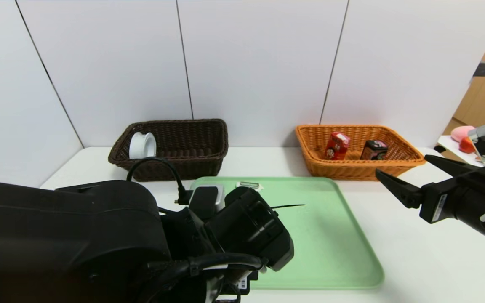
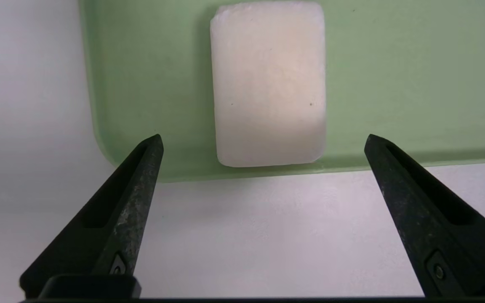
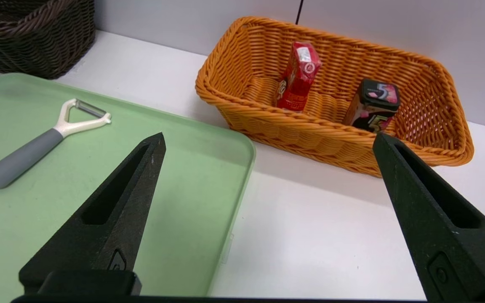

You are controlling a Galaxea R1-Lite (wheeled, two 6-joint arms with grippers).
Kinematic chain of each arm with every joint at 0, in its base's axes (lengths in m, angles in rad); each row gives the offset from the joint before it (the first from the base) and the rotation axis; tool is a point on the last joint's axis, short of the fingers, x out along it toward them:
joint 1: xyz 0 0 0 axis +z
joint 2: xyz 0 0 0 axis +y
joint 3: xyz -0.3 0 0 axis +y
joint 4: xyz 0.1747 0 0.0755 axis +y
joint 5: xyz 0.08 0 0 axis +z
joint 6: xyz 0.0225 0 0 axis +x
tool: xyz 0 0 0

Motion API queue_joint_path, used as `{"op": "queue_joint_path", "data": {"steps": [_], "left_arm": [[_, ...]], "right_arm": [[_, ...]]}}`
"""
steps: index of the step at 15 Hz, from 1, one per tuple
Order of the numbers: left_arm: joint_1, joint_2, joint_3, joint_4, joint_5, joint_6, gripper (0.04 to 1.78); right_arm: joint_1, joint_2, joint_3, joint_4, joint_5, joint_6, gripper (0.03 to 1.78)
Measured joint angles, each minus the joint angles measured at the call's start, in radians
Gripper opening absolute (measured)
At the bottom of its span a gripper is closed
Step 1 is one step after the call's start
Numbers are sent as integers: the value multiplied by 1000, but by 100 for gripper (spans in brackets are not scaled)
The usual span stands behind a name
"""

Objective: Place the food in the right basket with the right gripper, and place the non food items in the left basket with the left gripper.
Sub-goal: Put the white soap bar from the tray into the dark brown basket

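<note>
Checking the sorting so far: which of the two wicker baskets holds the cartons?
The orange-tan right basket: it holds the red carton and the black carton. The dark brown left basket holds only a white disc.

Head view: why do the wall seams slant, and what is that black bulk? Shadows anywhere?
Head view: seams fan outward, likely a wide lens; the bulk is the left arm, hiding part of the pale green plastic tray. Left wrist view: the white rounded rectangular block throws a soft shadow beside it, ahead of the open left gripper.
</note>
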Motion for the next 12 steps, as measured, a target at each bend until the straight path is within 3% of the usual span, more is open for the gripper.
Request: {"op": "queue_joint_path", "data": {"steps": [10,12], "left_arm": [[-1,127,-19,-40,74,-22,169],[-1,136,-23,-45,85,-19,137]], "right_arm": [[1,1,-2,0,1,1,170],[0,2,-1,0,2,1,170]]}}
